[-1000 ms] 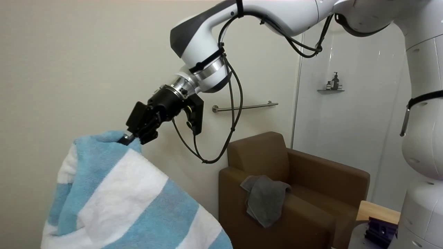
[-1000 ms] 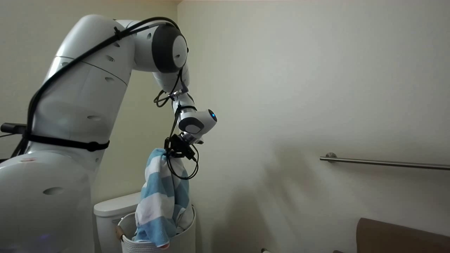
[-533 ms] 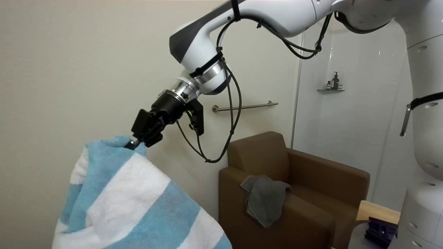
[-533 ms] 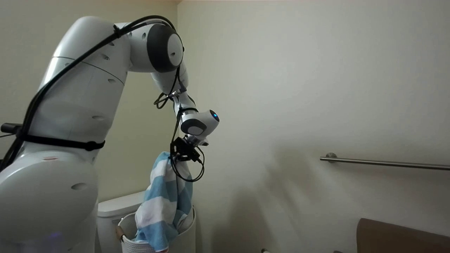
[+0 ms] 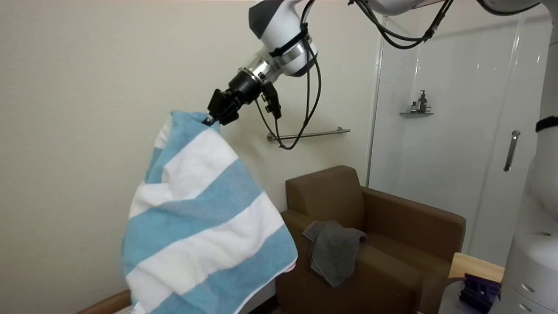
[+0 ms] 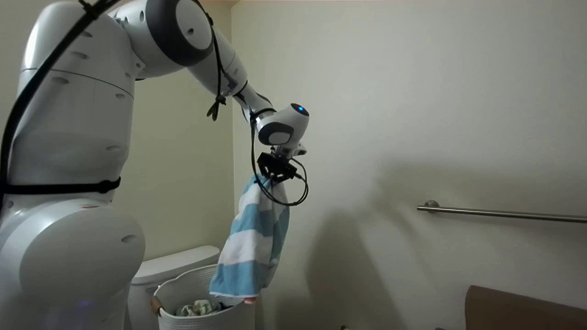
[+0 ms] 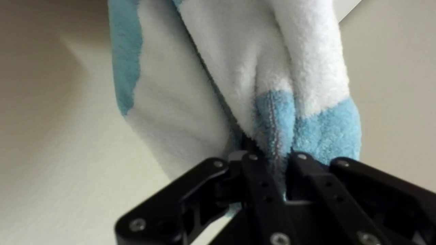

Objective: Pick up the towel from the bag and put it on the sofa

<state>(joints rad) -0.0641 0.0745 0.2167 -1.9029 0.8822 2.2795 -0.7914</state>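
The black two-fingered hand of a white robot arm is pinched narrow around a gathered fold of a large blue-and-white striped terry towel, which hangs below it in loose folds. Over the last second, hand and towel have risen and moved to the right in both exterior views, toward the brown boxy leather-like sofa, which stands to the right and farther off.

In an exterior view, the towel's lower end, which had covered much of the white coiled-rope basket, probably the task's bag, now hangs at its right side with the hem in sight. Some crumpled pale greenish fabric has come into view inside. Whether the hem touches the rim cannot be told.

For the task, this suggests the lifting out is nearly done and the carry is starting; the towel is not yet on the sofa. A grey cloth lies draped over the sofa's near left armrest. The next move likely calls for more travel right, high enough that the dangling end neither snags the basket nor drags that cloth away.
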